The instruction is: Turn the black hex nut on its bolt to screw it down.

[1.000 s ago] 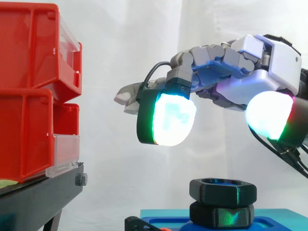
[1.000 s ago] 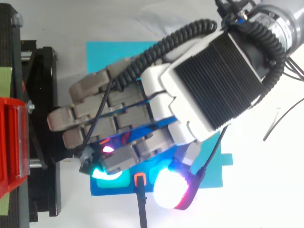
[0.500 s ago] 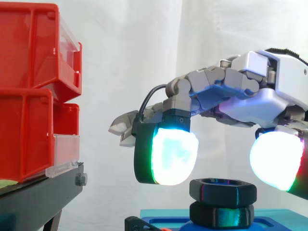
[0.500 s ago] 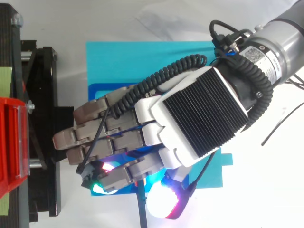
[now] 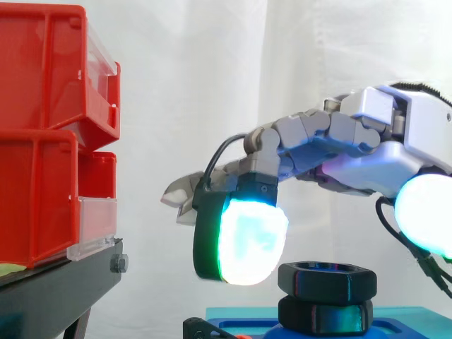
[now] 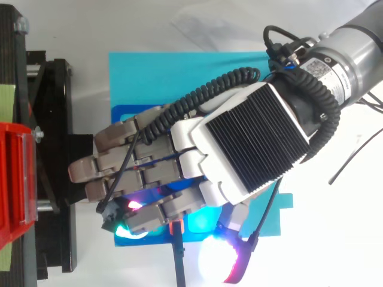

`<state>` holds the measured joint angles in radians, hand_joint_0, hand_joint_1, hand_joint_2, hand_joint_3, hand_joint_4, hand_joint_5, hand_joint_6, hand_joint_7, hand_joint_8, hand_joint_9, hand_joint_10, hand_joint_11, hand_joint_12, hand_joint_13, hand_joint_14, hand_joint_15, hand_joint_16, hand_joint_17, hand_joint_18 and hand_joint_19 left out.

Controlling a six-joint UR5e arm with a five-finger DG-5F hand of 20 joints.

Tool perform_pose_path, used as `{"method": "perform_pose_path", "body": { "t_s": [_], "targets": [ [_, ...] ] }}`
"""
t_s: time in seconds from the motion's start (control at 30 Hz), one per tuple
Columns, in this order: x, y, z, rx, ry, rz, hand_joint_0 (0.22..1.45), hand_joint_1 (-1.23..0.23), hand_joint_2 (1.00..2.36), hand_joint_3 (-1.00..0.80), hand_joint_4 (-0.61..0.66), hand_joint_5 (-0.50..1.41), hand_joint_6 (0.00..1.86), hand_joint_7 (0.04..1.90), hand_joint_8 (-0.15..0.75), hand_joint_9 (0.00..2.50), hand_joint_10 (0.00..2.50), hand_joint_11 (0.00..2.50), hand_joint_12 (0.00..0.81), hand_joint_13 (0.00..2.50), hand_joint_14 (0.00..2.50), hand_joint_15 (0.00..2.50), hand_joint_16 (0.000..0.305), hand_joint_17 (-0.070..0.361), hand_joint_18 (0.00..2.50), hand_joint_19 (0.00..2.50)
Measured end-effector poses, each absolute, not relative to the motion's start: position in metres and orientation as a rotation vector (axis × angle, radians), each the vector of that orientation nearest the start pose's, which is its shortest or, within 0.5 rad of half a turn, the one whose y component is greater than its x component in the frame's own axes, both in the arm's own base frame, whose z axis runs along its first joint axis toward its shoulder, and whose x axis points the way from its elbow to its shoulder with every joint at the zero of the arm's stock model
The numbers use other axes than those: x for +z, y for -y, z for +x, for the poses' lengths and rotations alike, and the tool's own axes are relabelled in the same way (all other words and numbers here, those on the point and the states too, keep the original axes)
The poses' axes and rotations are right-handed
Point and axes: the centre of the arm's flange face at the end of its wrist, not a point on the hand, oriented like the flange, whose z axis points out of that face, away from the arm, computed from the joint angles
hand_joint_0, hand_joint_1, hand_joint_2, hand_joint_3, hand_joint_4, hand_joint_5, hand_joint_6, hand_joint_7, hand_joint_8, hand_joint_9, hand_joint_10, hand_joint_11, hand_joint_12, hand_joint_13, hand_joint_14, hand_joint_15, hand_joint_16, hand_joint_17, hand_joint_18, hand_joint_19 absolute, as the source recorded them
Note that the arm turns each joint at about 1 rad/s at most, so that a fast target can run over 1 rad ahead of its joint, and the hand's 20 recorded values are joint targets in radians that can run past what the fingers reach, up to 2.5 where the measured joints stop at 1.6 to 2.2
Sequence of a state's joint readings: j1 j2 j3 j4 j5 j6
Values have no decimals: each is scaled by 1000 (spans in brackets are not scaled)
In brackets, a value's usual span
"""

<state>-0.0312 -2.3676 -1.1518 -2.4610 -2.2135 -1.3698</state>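
As the hand comes lower, you log: black hex nut | lower centre-right of side view, raised above blue base | fingers apart, pad left of nut, thumb right, nothing gripped | grasp likely next, turning unstarted.

Close level side and overhead views share the robot hand.

Black hex nut, hand spread above
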Motion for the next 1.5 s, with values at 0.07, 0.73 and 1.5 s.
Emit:
{"method": "perform_pose_path", "body": {
  "t_s": [0.07,0.73,1.5],
  "targets": [
    [235,100,773,550,-1291,-408,308,-320,1000,-500,378,-116,501,918,407,613,8,275,448,434,2,76,73,164,512,468],
    [223,108,776,549,-1279,-398,352,-222,1000,-500,407,-80,730,726,416,631,6,302,442,436,3,78,72,162,523,462],
    [221,137,768,535,-1286,-400,367,-225,1000,-500,378,-70,774,706,421,650,6,307,442,448,2,76,72,161,524,462]
  ]
}}
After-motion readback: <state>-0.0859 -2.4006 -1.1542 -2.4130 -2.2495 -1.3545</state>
